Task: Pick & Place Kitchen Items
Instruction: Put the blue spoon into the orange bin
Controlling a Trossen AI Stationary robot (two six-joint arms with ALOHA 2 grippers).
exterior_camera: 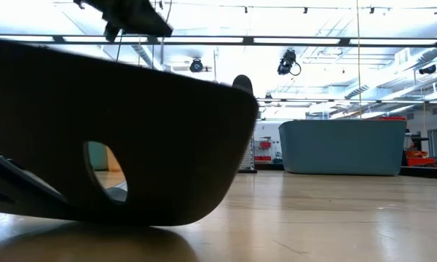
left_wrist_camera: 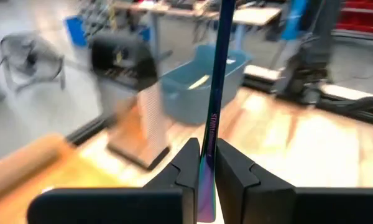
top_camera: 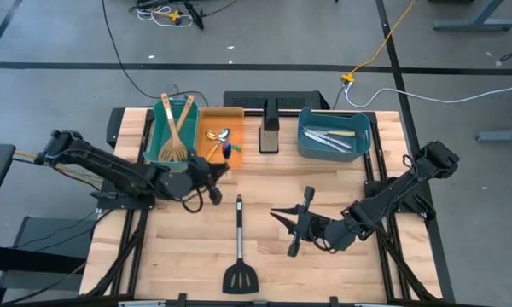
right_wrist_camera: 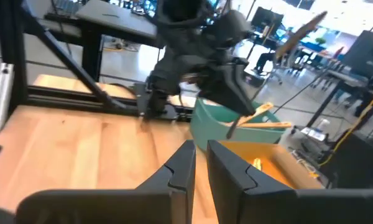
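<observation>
Iridescent blue-purple utensil handle (left_wrist_camera: 212, 118) clamped between left gripper's (left_wrist_camera: 203, 163) fingers (left_wrist_camera: 235, 168), thin flat strip standing straight up out of the pinch; printed lettering runs along it, starts "STAIN", rest unreadable. High view puts left gripper (top_camera: 212, 173) just beside orange bin's (top_camera: 206, 115) near edge, blue bit of the handle (top_camera: 233, 148) showing at the bin rim.

Orange bin holds gold spoon (top_camera: 215, 135) and silver spoon (top_camera: 224, 134). Teal bin (top_camera: 158, 136), touching orange bin on the side away from blue bin, holds two pale wooden spatulas (top_camera: 177, 130). Blue bin (top_camera: 310, 141), well apart from orange bin, holds silver knives (top_camera: 334, 138). Dark block (top_camera: 270, 130) stands between orange bin and blue bin. Black slotted turner (top_camera: 239, 256) with steel handle lies loose on wooden table (top_camera: 179, 247), near-centre, well apart from orange bin.

Right gripper (top_camera: 283, 213) over bare table beside turner's handle, fingers (right_wrist_camera: 177, 171) nearly together with a thin gap, nothing in them.

Low view only: turner's dark head (exterior_camera: 124, 138) fills the frame, one slot visible, blue bin (exterior_camera: 342, 145) behind. Right wrist view only: left arm (right_wrist_camera: 193, 56) above teal bin (right_wrist_camera: 214, 121), spatula (right_wrist_camera: 261, 115) poking out.
</observation>
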